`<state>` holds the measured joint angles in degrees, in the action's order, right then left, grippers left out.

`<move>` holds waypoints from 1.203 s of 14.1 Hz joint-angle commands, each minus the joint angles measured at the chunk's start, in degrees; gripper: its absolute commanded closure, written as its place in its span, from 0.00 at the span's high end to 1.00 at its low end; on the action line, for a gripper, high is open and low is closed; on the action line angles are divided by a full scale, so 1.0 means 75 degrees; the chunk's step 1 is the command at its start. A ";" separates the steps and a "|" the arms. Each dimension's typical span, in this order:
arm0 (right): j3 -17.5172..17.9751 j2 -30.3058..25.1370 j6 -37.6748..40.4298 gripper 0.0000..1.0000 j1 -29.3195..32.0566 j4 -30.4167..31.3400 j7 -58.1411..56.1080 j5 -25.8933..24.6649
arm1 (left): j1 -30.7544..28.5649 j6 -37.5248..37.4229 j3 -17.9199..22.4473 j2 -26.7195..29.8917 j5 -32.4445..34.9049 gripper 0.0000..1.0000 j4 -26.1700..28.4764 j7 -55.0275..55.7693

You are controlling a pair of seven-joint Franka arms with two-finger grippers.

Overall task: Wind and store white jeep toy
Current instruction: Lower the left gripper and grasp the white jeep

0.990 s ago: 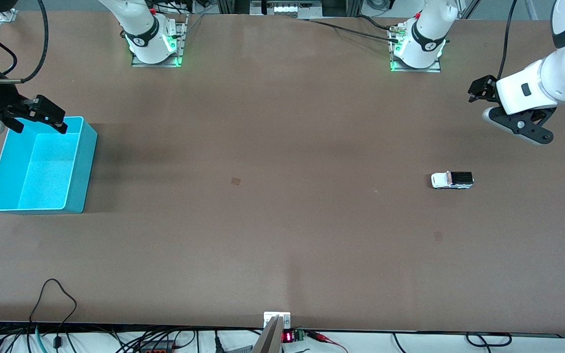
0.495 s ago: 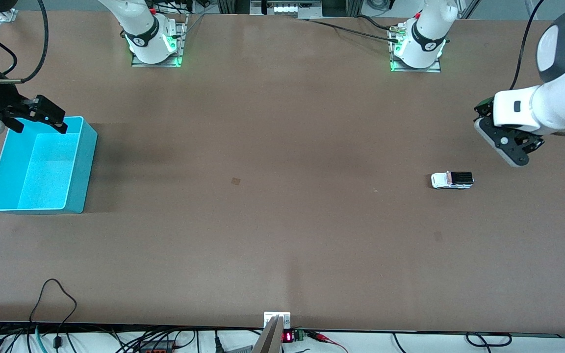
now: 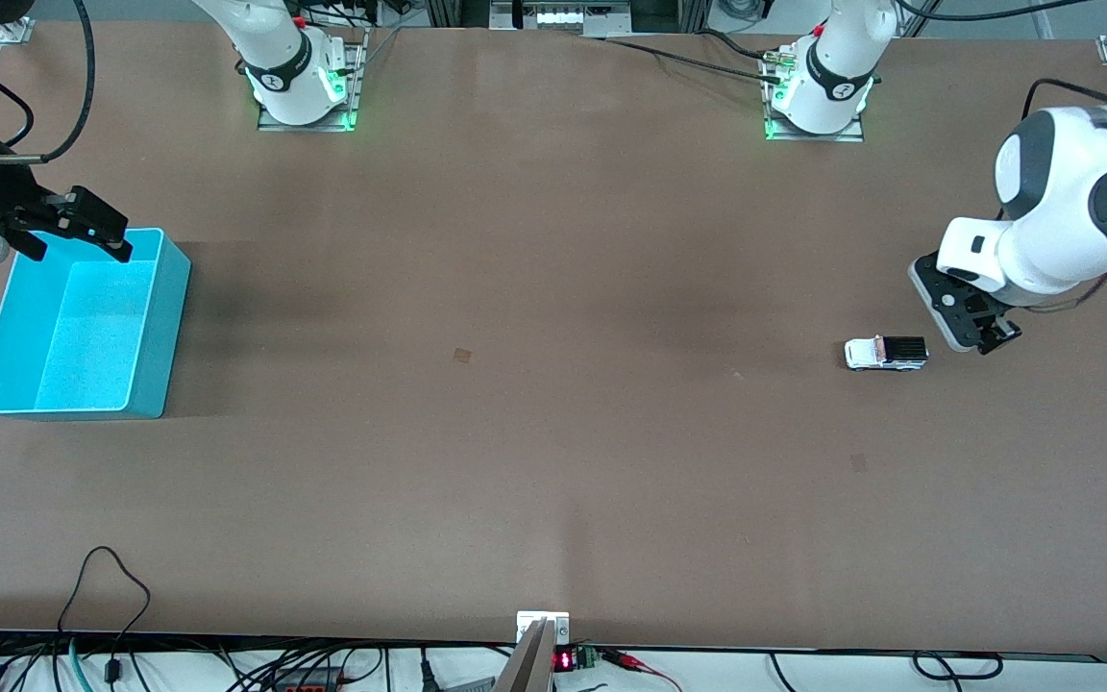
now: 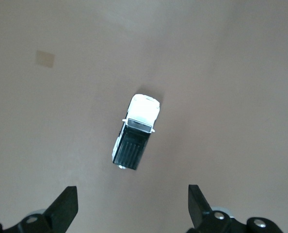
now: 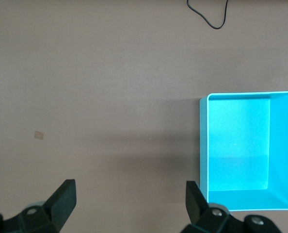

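White jeep toy (image 3: pixel 886 354) sits on the bench (image 3: pixel 553 432) toward the left arm's end. Left gripper (image 3: pixel 981 336) hangs just beside it, fingers open. Right gripper (image 3: pixel 73 235) waits over the turquoise bin (image 3: pixel 161 327) at the right arm's end, fingers open.

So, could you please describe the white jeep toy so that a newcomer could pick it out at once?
Start at the brown table and go toward the left arm's end, where the open left gripper hangs. Right beside it sits the white jeep toy: tiny, boxy, white with a black cargo bed, the only small thing there.
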<state>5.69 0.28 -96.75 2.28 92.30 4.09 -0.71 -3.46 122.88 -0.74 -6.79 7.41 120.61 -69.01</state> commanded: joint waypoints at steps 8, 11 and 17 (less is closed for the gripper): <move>0.0038 0.0044 -0.0002 1.00 0.0036 -0.0096 0.0041 0.0095 | -0.0487 0.2821 -0.0030 -0.1284 0.0126 1.00 0.0945 -0.2494; 0.0038 0.0056 -0.0003 1.00 0.0048 -0.0096 -0.0017 0.0106 | -0.0535 0.3372 -0.0030 -0.1753 0.0126 1.00 0.0946 -0.2541; 0.0073 0.0150 0.0068 1.00 -0.0011 -0.0096 -0.0018 0.0106 | -0.0582 0.3690 -0.0042 -0.2058 0.0126 1.00 0.0958 -0.2553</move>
<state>5.87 1.09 -96.77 2.18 92.28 4.13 -0.67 -7.35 149.34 -0.77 -21.46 7.63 127.96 -87.03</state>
